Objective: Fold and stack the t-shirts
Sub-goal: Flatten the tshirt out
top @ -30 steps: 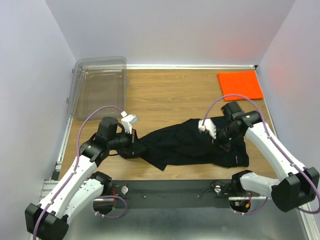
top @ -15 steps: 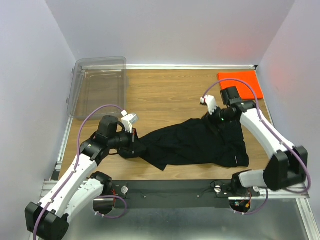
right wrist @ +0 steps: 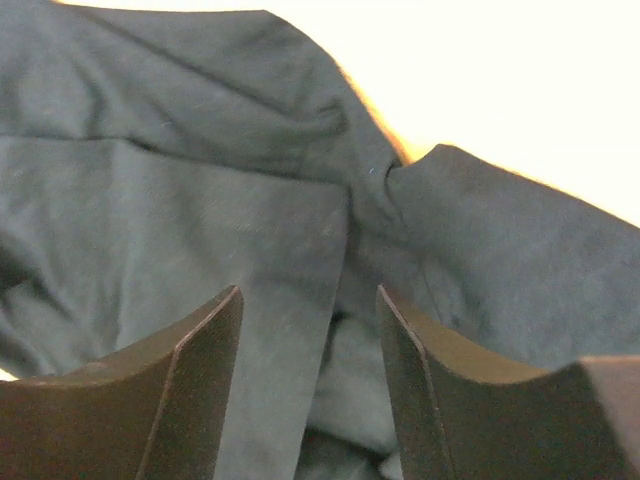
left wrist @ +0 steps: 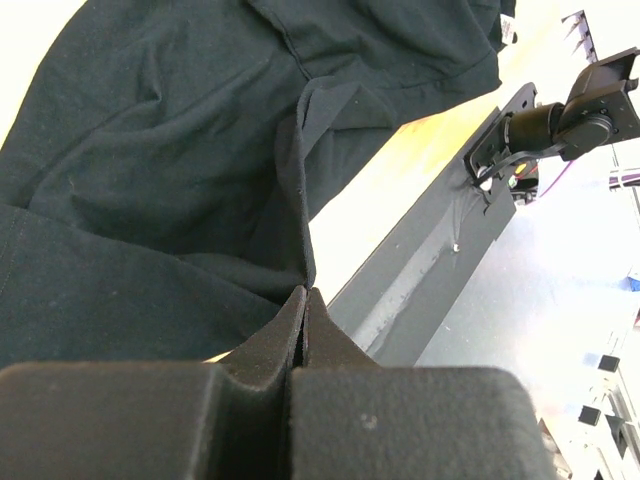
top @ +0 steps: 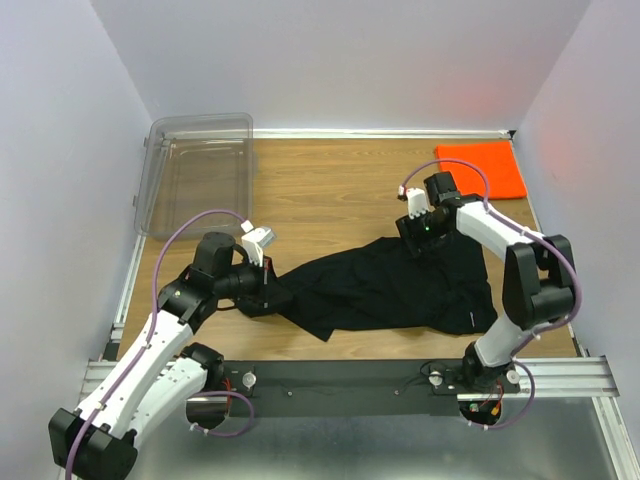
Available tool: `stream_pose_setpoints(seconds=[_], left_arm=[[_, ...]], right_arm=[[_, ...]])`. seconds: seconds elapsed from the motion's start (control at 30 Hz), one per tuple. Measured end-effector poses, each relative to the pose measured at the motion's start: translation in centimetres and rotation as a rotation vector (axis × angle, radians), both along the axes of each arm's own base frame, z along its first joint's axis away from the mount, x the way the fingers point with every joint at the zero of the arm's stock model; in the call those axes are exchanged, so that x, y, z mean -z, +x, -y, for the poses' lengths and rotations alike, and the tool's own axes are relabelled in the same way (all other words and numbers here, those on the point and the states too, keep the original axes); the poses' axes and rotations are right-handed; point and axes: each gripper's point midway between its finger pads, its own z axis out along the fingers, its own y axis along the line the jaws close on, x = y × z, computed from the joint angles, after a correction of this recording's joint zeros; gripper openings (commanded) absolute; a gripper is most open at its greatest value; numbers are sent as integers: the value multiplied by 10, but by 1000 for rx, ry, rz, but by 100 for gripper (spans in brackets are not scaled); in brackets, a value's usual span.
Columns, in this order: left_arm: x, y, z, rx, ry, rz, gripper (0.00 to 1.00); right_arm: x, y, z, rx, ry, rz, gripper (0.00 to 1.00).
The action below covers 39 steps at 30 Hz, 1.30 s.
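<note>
A black t-shirt (top: 390,290) lies crumpled across the near middle of the wooden table. My left gripper (top: 271,297) is shut on its left edge. In the left wrist view the fingertips (left wrist: 304,296) pinch a raised fold of the black cloth (left wrist: 150,150). My right gripper (top: 415,238) hangs open over the shirt's far right edge. The right wrist view shows its jaws (right wrist: 310,300) spread apart, with dark cloth (right wrist: 200,200) below them and nothing held. An orange t-shirt (top: 482,168) lies folded flat at the back right corner.
A clear plastic bin (top: 200,175) stands at the back left, against the left wall. A black rail (top: 350,375) carrying the arm bases runs along the table's near edge. Walls close in the back and both sides.
My right gripper opened and moved away from me toward the black shirt's far edge. The left arm kept still, holding its grip.
</note>
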Motion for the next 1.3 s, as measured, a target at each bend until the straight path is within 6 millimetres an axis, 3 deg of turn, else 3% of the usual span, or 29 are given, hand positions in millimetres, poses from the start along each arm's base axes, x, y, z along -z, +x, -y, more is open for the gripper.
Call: stream_pose_setpoints(seconds=[0.23,0.43,0.57,0.8,0.93,1.03,1.2,1.3], left_arm=[[-2,-1,0,0,-5,11,0],[-3,-2,-1,0,-9,19,0],[-2,-2,-1,0,-8,17,0],[-2,-2,-1,0,-8,16,0],[-2,-2,-1,0,-8,17,0],[-2,-2,-1,-1,-7,17,0],[-2,3,-4,-31,14,23,0],[-15,12,-7,-65,27,55,0]], right_arm=[[34,-2,-1,18,6,-102,54],[29,-2,-9,3,54,-96,52],[19,1,-13,-3,78,-65,45],[13,3,-18,-5,107,-50,25],[13,4,-19,0,114,-49,4],[10,5,-19,0,116,-39,1],[-22,12,-17,-3,130,65,1],[-73,22,-11,-19,136,231,0]])
